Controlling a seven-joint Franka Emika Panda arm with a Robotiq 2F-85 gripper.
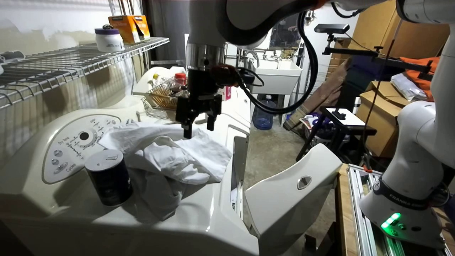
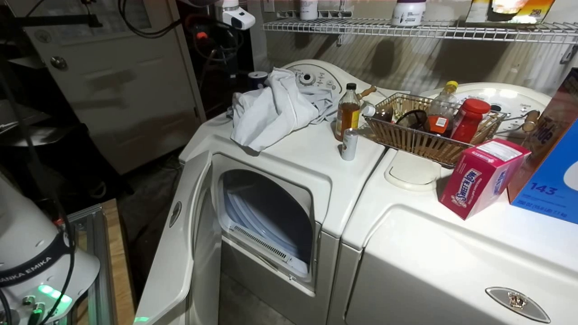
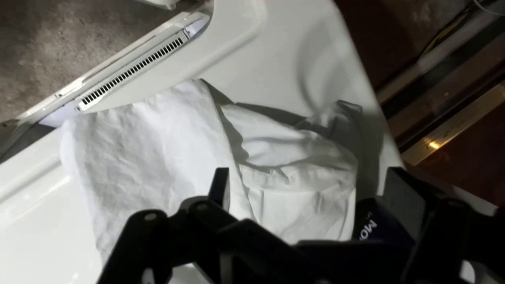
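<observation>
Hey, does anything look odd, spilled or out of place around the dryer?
The door of the dryer stands wide open, and a white cloth lies crumpled on top rather than folded. The pink Sweet'N Low box on the neighbouring machine also looks more like a kitchen item. I can't see any spill.

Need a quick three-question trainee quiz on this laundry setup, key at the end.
1. What lies beneath the gripper? A) water jug B) white cloth C) pink box
2. True or false: the door of the white machine under the white cloth is fully closed.
3. Fill in, open or shut: the gripper is ___.

Key: 1 B; 2 false, it hangs open; 3 open, its fingers stand apart.
</observation>
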